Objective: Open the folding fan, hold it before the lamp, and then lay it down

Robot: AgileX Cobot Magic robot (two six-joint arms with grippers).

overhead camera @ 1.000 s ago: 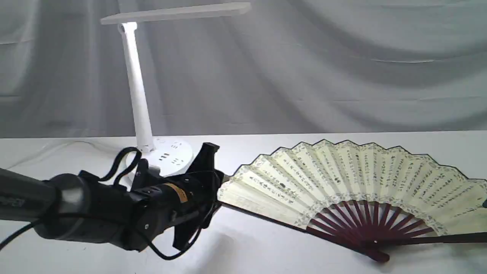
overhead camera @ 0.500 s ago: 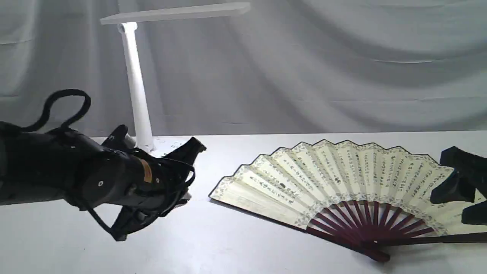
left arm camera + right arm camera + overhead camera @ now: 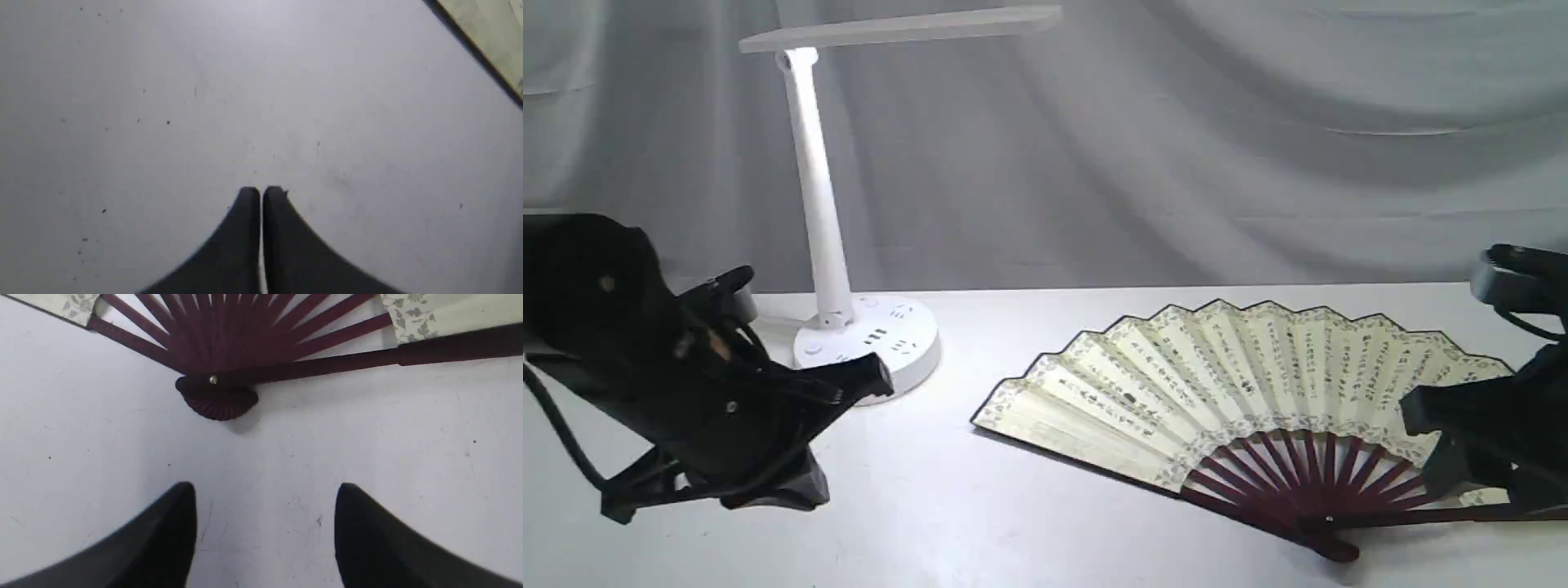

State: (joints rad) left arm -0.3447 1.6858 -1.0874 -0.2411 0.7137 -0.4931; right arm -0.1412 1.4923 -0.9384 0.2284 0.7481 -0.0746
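Note:
The folding fan (image 3: 1241, 384) lies fully spread and flat on the white table, right of centre, with its maroon ribs meeting at the pivot (image 3: 212, 379). The white lamp (image 3: 818, 196) stands at the back left, its light bar (image 3: 898, 28) overhead. My left gripper (image 3: 870, 384) hangs low at the left, well clear of the fan. It is shut on nothing (image 3: 260, 192), and only a corner of the fan (image 3: 490, 32) shows in its wrist view. My right gripper (image 3: 1421, 447) is open (image 3: 265, 490) and empty. It hovers by the fan's right guard, short of the pivot.
The lamp's round base (image 3: 882, 347) with sockets sits between my left arm and the fan. A grey cloth backdrop (image 3: 1258, 147) closes off the rear of the table. Bare tabletop (image 3: 980, 514) lies in front of the fan.
My left gripper has drawn back to the left from the fan's left edge, uncovering the lamp base. My right gripper has come in from the right edge over the fan's right end.

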